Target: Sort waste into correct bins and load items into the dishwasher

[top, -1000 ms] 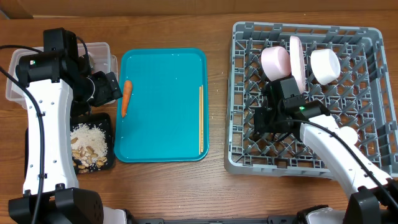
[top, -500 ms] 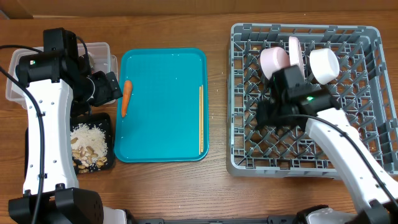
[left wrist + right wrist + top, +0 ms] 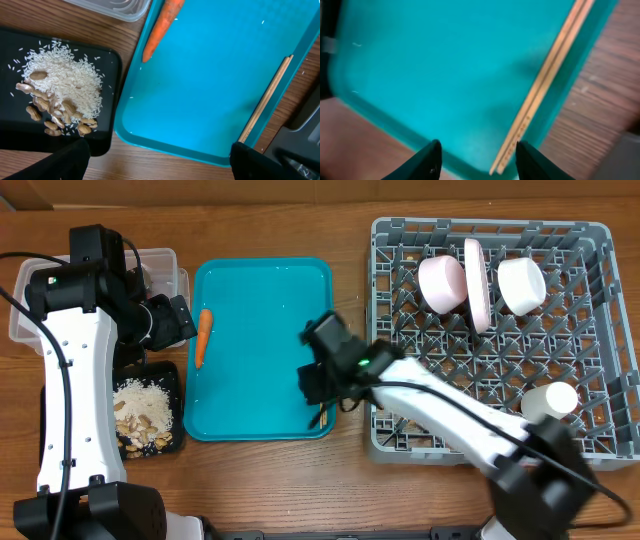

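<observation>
While my right pincer hangs part-open over the chopsticks,
my left pincer stands wide, empty, just left of the carrot.

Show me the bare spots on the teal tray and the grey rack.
Teal tray: the middle is bare, between the carrot at left and the chopsticks along the right edge; the right tool hangs over its near right corner. Grey rack: free pegs between the bowls at the back and the cup. Crowded: the black tray, full of rice and nuts.
</observation>
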